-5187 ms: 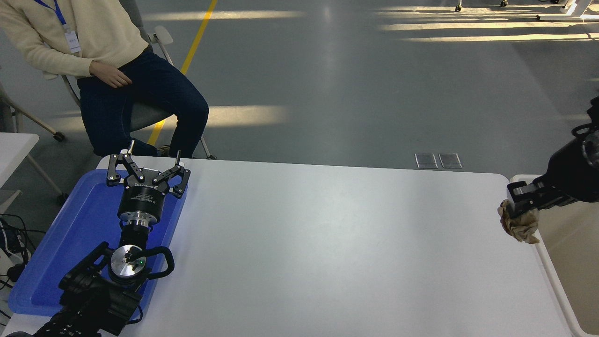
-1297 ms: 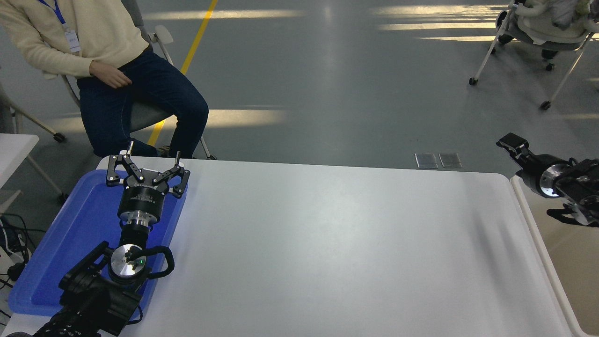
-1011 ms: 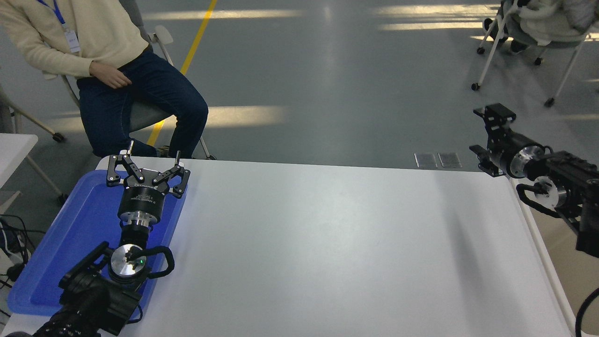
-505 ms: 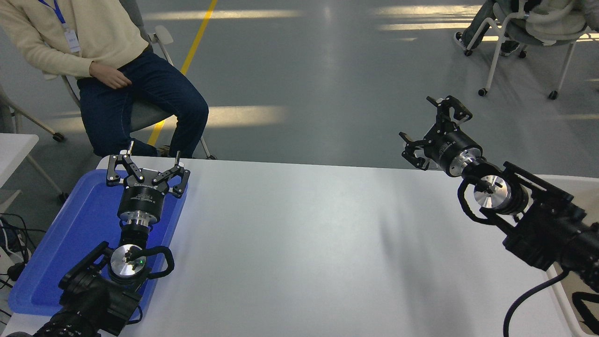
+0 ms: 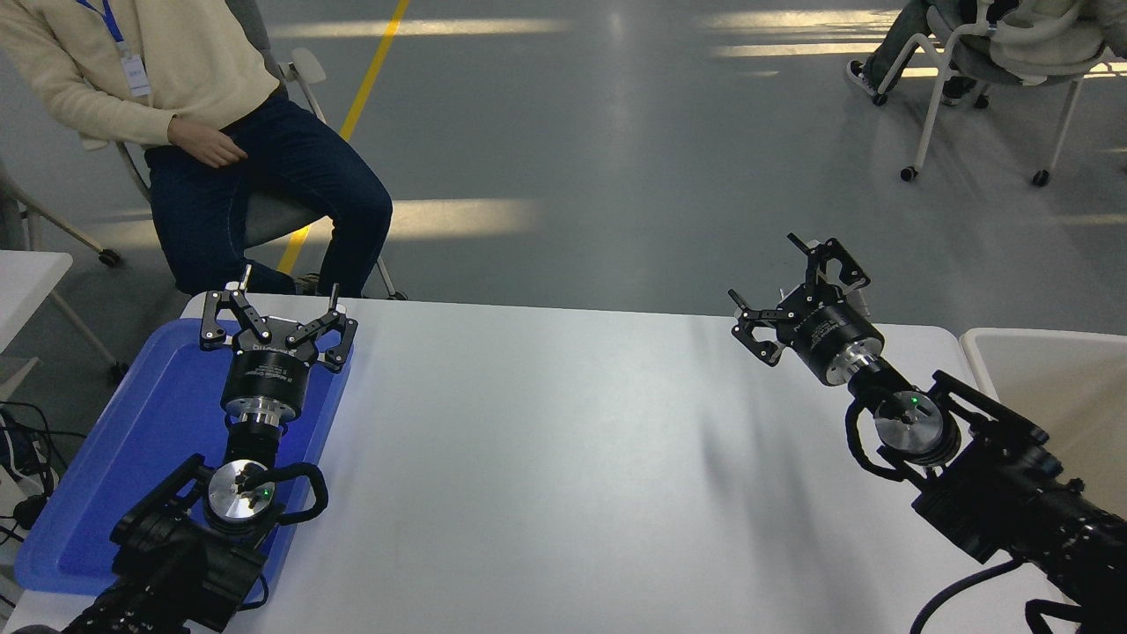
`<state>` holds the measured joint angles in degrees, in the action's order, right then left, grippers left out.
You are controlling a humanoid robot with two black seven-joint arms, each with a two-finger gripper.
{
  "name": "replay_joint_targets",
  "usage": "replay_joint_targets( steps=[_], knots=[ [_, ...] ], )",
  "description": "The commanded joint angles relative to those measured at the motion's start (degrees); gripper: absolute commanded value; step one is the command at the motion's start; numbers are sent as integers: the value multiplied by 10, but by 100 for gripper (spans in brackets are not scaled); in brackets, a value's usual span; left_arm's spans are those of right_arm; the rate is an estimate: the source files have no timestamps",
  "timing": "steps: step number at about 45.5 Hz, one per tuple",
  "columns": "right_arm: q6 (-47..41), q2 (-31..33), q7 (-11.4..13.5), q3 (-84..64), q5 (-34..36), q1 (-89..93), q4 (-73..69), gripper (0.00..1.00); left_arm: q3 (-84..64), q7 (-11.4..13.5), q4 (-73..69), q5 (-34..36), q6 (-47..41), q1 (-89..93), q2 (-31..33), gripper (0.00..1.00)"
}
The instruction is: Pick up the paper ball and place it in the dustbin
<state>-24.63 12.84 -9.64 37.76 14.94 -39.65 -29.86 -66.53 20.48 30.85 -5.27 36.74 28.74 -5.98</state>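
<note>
1. Black metal fingers stand spread apart on the right gripper (image 5: 795,286), which holds nothing; it hangs over the far right part of the white table (image 5: 546,458), pointing away toward the far edge.
2. The right arm (image 5: 986,475) comes in from the near right corner and slants up toward the far side, casting a soft grey shadow on the tabletop to its left.
3. The dustbin (image 5: 979,345) sits just beside the table's right edge, only its pale rounded rim and part of a smooth beige inner wall in view; the rest is cut off by the frame and by the arm.
4. The paper ball cannot be seen anywhere: not on the table, not in either gripper, and not on the visible part of the bin's inside.
5. The left gripper (image 5: 280,321) is parked at the far left, its fingers also spread apart and empty, above the far end of a blue tray (image 5: 114,458) that lies along the table's left edge.
6. A person (image 5: 202,114) in a cream sweater and dark trousers sits on a chair beyond the table's far left corner, one hand resting on a thigh.
7. A wheeled chair (image 5: 986,79) stands well off at the far right on the grey floor.
</note>
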Motion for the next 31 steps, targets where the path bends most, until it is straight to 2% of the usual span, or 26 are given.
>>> replay_joint_targets(
  steps=[1, 13, 31],
  knots=[
    [-11, 2, 0, 3, 2, 7, 45, 100, 0, 0, 0, 0, 0, 0, 0, 100],
    [-97, 17, 1, 5, 2, 36, 50, 100, 0, 0, 0, 0, 1, 0, 0, 100],
    [-118, 37, 2, 5, 2, 55, 53, 100, 0, 1, 0, 0, 1, 0, 0, 100]
  ],
)
